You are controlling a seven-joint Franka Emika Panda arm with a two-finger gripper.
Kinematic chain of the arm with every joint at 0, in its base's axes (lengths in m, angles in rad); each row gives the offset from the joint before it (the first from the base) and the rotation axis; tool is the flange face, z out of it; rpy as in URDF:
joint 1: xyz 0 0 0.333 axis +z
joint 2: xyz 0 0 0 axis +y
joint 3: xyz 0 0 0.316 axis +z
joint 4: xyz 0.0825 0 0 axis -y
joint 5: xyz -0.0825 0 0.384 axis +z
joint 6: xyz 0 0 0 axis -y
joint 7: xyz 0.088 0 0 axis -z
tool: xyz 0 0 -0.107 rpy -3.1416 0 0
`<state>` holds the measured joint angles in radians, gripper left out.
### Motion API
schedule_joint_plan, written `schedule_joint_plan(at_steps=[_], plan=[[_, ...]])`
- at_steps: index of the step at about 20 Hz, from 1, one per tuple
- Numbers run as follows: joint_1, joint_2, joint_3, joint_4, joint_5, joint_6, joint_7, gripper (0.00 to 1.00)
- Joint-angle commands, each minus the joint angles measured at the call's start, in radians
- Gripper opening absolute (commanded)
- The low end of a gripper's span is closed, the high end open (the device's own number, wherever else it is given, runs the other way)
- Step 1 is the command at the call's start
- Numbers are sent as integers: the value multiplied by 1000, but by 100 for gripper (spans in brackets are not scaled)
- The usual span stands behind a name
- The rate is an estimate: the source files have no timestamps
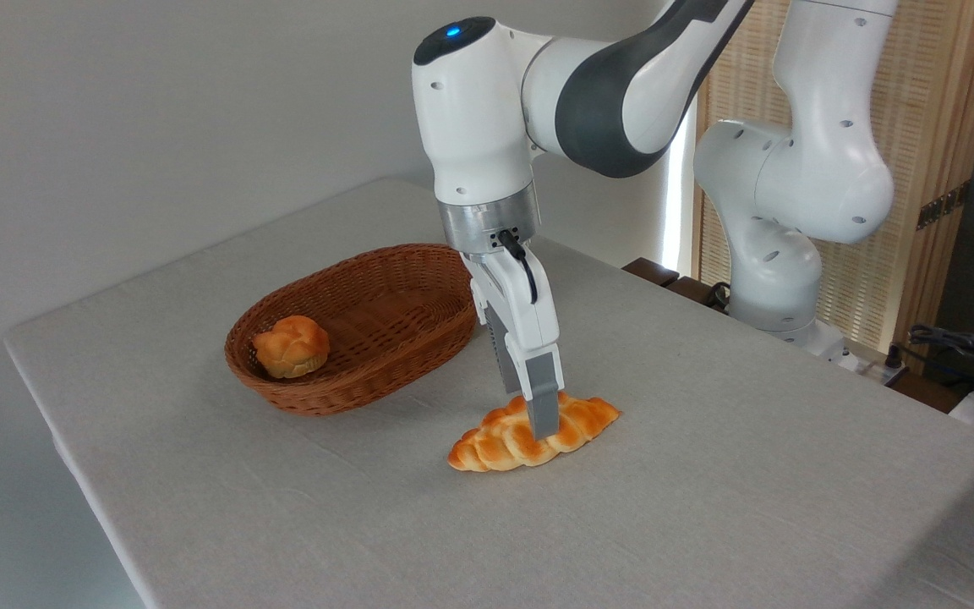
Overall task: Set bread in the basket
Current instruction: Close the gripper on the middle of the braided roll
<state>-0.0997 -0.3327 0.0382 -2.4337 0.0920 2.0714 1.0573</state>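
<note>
The bread (500, 444), a long braided golden-orange loaf, lies flat on the grey tablecloth to the right of and in front of the basket. My gripper (540, 428) points straight down over the loaf's middle. Its near grey finger (543, 406) reaches down across the loaf's top, and the far finger shows behind it to the left. The jaws look open astride the loaf, which rests on the cloth. The basket (419, 342), oval brown wicker with low sides, stands to the left of the gripper.
A small round knotted bun (291, 346) sits in the basket's left end. The arm's white base (779, 279) stands at the table's back right. The table's left edge (73, 461) is well away, and its front edge is out of view.
</note>
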Motion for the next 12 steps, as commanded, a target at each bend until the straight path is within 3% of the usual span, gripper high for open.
schedule_joint_plan(at_steps=[1,8,9,12], plan=[[-15,17,17,-5,17,29,18,100],[-23,40,17,-24,17,67,18,100],[-23,44,19,-24,17,67,18,96],[-35,52,40,-24,17,73,21,50]])
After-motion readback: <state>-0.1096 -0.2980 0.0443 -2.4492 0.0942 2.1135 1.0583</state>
